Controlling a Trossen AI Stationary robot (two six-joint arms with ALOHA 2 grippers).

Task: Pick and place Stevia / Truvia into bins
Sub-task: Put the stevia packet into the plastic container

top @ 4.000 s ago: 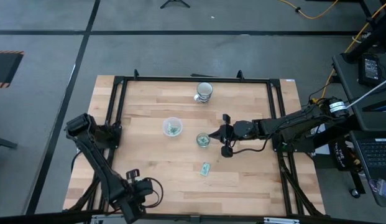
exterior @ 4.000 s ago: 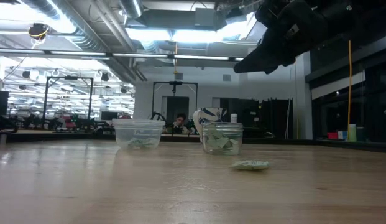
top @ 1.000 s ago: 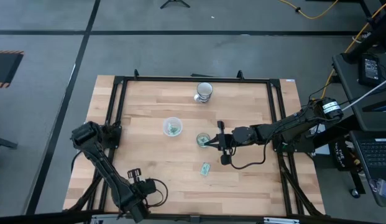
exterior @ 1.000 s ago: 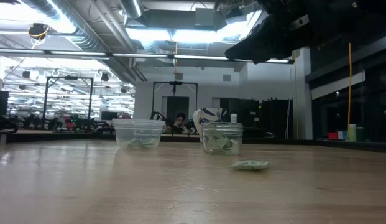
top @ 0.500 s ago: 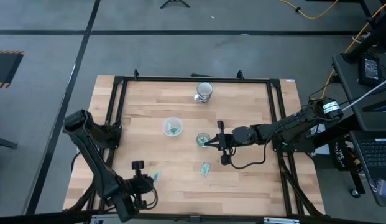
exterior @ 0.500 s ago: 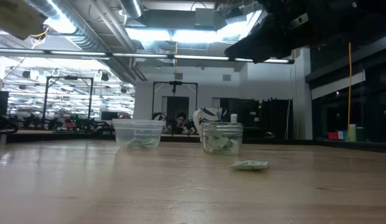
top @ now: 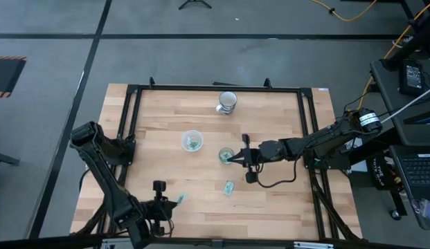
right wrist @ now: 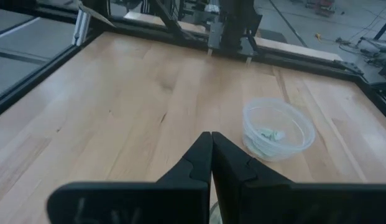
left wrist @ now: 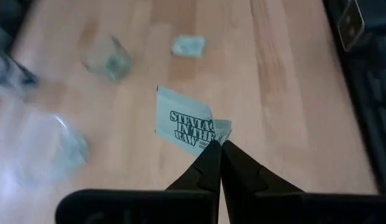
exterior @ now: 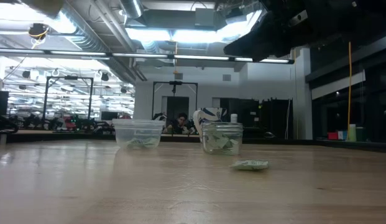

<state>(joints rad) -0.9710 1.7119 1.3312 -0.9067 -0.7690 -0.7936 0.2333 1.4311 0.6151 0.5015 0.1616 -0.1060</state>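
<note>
My left gripper (top: 170,201) hovers over the near-left part of the table, shut on a green-and-white Stevia packet (left wrist: 183,127). A second packet (top: 229,187) lies flat on the wood near the middle. The wider whitish cup (top: 192,141) and the narrower clear cup (top: 226,155) stand upright, each with packets inside. My right gripper (top: 233,159) hangs shut above the narrow cup's right rim, holding nothing. In the right wrist view its fingers (right wrist: 211,140) meet, with the wide cup (right wrist: 278,130) beyond them. My left gripper pinches the Stevia packet by one crumpled corner (left wrist: 220,129) between its two fingertips. The rest of the packet sticks out past the fingers, printed face showing. It is lifted clear of the table.
A patterned mug stands near the far edge. A black frame (top: 131,90) runs around the tabletop. Bare wood spreads between the left gripper and the cups.
My left arm has risen from the near-left corner, and its gripper has carried the packet up and toward the table's right. My right arm has shifted a little above the narrow cup.
</note>
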